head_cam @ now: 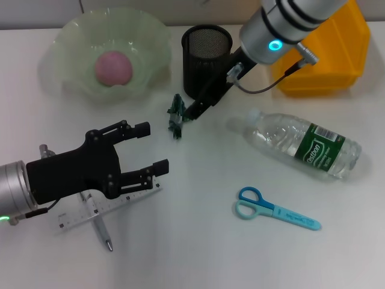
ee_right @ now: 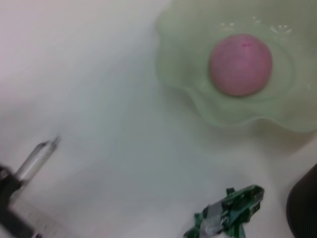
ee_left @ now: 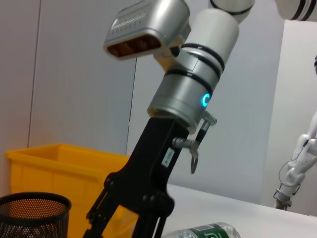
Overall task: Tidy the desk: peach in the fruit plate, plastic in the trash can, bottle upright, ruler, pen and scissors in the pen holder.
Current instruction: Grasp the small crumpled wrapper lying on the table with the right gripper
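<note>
The left hand [head_cam: 151, 147] is held low at the near left, its forearm lying nearly level and its two black fingers [head_cam: 142, 128] spread wide apart, pointed rightward. The right arm is reached in from the far right, angled steeply downward, with the right hand [head_cam: 191, 112] open above the table.

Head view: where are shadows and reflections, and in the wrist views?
Head view: weak shadows beside the bottle and pen holder, glints on the bottle; right gripper at the plastic. Right wrist view: glints on the fruit plate rim. Left wrist view: blue ring glowing on the right arm.
</note>
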Controlling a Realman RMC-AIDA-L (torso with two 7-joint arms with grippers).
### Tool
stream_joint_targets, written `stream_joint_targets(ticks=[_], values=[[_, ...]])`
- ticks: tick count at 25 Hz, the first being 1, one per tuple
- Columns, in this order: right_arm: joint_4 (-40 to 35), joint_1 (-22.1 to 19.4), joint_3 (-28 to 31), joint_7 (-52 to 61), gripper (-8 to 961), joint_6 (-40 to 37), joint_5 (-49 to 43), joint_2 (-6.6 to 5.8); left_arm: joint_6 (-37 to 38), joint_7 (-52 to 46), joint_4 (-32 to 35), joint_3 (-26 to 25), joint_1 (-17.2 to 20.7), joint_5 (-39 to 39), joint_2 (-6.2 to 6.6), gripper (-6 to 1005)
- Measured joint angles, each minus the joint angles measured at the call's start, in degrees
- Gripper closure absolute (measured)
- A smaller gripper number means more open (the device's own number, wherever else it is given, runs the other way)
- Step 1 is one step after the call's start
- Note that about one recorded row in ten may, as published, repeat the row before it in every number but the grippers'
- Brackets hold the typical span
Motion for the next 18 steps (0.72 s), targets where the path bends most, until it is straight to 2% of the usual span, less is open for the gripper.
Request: stream_joint_targets(ticks=[6, 13, 14, 18], values=[[4.09, -0.24, -3.8, -0.42, 259, 6.84, 5.39, 0.12, 0.22, -0.02, -0.01, 0.16, 0.11, 0.0, -0.18, 181], [8.3, -0.91, -11.64, -0.73, 265, 15.85, 12.37, 0.12, 0.45, -0.11, -0.01, 0.27, 0.21, 0.0, -0.17, 180], [9.17, -1.15, -14.22, -1.33, 266, 18.13, 14.87, 0.12, 0.46, -0.1, 0.0, 0.27, 0.21, -0.01, -0.2, 180], [9.35, -2.18, -18.1, -2.47, 269, 21.39, 19.1, 0.12, 0.51, -0.07, 0.09, 0.27, 0.21, -0.01, -0.28, 180]])
